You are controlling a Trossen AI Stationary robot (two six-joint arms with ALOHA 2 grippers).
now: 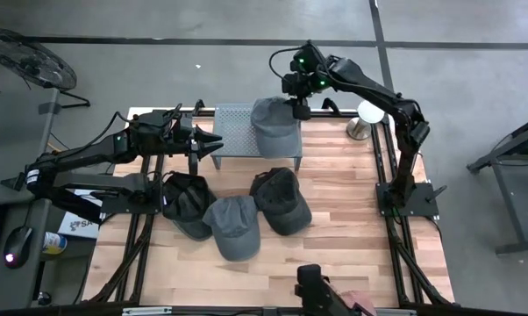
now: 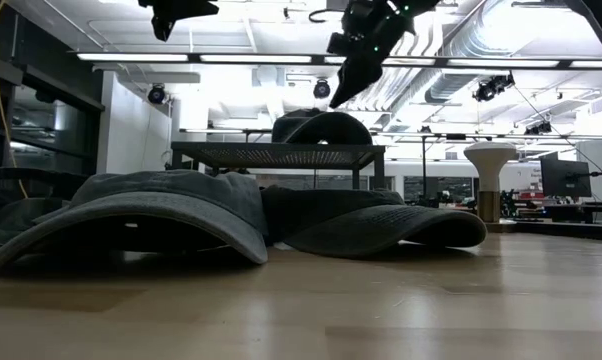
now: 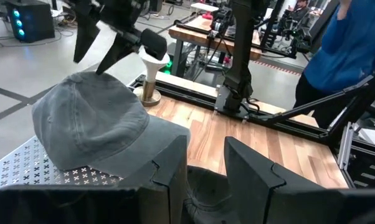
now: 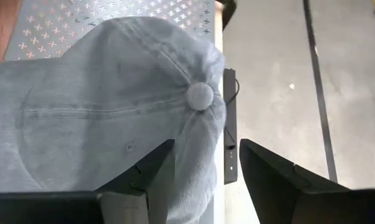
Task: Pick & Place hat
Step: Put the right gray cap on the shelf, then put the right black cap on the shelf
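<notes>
A grey hat rests on a perforated metal stand at the table's far middle, crown up, its brim pointing toward the near edge. My right gripper hangs open just above the hat's far side, clear of it in the low view. My left gripper waits level at the stand's left side, open, with nothing between its fingers. On the wood lie a dark hat, a grey hat and another dark hat.
A white mushroom-shaped object stands at the table's far right corner. The near part of the table is bare wood. A person in blue stands beyond the table's near right corner.
</notes>
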